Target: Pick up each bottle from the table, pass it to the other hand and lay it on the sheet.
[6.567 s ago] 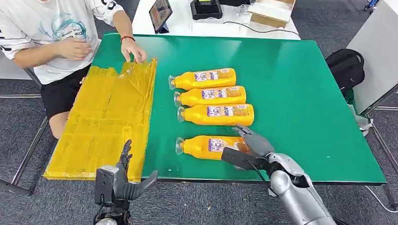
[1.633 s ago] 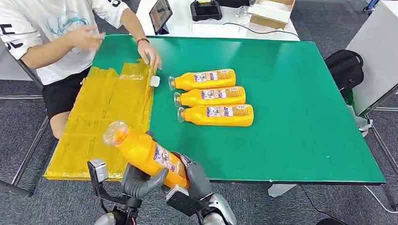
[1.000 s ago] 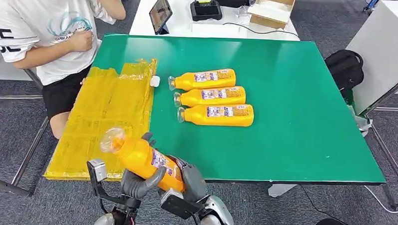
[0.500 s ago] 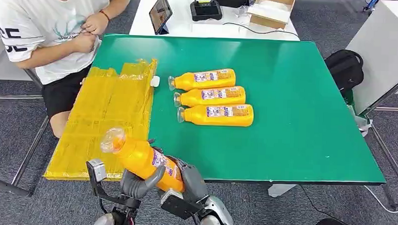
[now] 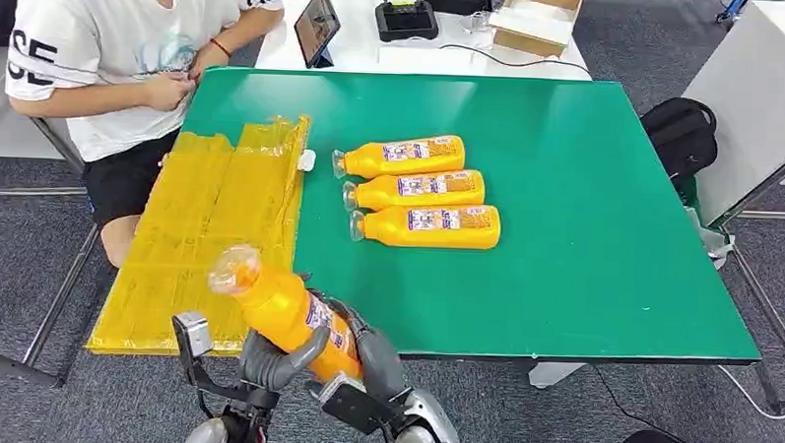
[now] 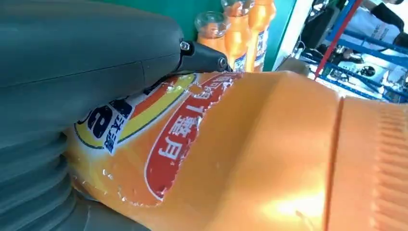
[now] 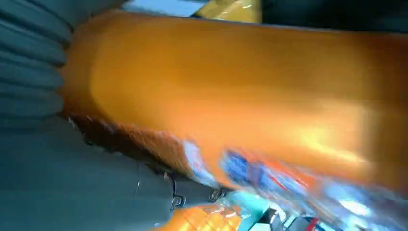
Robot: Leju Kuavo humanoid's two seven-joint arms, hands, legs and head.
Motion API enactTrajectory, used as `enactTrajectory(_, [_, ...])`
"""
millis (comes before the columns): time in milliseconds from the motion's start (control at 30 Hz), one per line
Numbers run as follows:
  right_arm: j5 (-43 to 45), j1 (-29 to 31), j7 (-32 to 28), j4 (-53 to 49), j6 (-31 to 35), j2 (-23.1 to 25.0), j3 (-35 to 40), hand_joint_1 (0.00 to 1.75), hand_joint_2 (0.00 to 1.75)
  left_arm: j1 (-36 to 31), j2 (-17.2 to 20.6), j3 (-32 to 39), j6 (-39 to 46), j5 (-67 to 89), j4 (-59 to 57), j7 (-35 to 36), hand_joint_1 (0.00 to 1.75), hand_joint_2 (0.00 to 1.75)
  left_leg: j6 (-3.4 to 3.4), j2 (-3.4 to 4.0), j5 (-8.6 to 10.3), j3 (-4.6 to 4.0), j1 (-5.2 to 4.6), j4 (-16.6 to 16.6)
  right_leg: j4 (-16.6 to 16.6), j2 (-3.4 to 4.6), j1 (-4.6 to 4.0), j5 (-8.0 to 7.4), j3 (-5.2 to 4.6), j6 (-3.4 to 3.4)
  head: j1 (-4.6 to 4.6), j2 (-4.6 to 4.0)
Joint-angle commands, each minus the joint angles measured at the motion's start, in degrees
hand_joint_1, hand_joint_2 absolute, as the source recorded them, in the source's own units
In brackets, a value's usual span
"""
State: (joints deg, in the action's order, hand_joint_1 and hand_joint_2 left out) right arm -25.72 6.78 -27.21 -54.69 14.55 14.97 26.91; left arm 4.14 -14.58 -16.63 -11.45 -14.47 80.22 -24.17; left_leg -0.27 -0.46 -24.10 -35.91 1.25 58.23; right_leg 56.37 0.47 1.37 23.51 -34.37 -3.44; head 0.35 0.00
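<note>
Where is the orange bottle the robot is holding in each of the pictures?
Head view: the orange plastic bottle with a clear cap is low and left of centre, tilted, between the left hand and right hand.
Left wrist view: its label and body lie beside the grey thumb.
Right wrist view: a blurred orange body.
Shared landmark: the bottle's printed label.

Head view bright, even, sharp; soft shadows under three bottles (image 5: 424, 190) on desk (image 5: 586, 218); faint sheen on sheet (image 5: 216, 225). Left wrist view close: held bottle (image 6: 250, 154) soft-focused, specular glare on lower body, background overexposed. Right wrist view heavily motion-blurred, label smeared, dark grey hand (image 7: 72, 183) in shade.
</note>
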Motion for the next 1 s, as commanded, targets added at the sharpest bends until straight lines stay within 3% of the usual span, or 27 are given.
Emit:
enactTrajectory(33, [6.04,-2.11,-1.98,-15.56,-3.59,-2.18,0.27,0.0,0.0,-3.53,0.53,0.74,1.78,2.92,-1.38,-1.83,1.75,1.75,0.06,-0.1,-0.03,0.07,-0.01,0.01,0.02,-0.16,-0.02,0.08,0.11,0.12,0.02,0.0])
enactTrajectory(167, [7.96,-2.26,-1.11,-21.86,-4.54,-3.04,0.59,0.0,0.0,-5.53,0.5,1.89,3.86,4.51,-0.36,-2.6,1.75,1.75,0.09,-0.06,-0.07,0.12,0.0,0.05,0.05,-0.15,-0.04,0.1,0.15,0.17,0.02,0.0])
enactTrajectory(633, [11.06,-3.01,-1.96,-22.59,-2.09,-2.66,-1.74,0.0,0.0,-8.28,0.43,6.81,10.27,4.43,-0.74,-2.99,1.75,1.75,0.09,-0.01,-0.07,0.28,0.03,-0.04,-0.06,-0.1,-0.08,0.07,0.32,0.2,0.0,0.0])
enactTrajectory(733, [11.38,-3.24,-4.03,-24.78,0.4,-2.4,-1.86,0.0,0.0,-10.56,1.65,7.81,21.64,15.22,-2.18,-7.84,1.75,1.75,0.09,-0.02,-0.06,0.27,0.02,-0.05,-0.06,-0.1,-0.07,0.06,0.3,0.17,0.02,0.0])
enactTrajectory(867, [11.29,-3.23,-4.31,-26.9,1.72,-2.41,-1.28,0.0,0.0,-12.8,2.3,9.06,25.0,19.01,-3.89,-8.94,1.75,1.75,0.07,-0.07,0.0,0.17,-0.01,-0.05,-0.02,-0.13,-0.03,0.04,0.2,0.14,0.02,0.0])
enactTrajectory(900, [11.52,-2.74,-6.49,-27.76,3.28,-2.16,-0.81,0.0,0.0,-14.76,2.78,9.82,30.85,25.01,-5.63,-10.05,1.75,1.75,0.07,-0.06,-0.03,0.24,0.01,-0.04,-0.04,-0.14,-0.06,0.06,0.27,0.17,0.0,0.0])
enactTrajectory(1000, [11.88,-2.21,-9.03,-30.86,6.59,-2.07,0.78,0.0,0.0,-20.18,4.9,11.92,37.27,34.88,-11.35,-10.44,1.75,1.75,0.05,-0.08,0.01,0.2,0.01,-0.04,0.0,-0.15,-0.05,0.05,0.24,0.17,0.02,0.0])
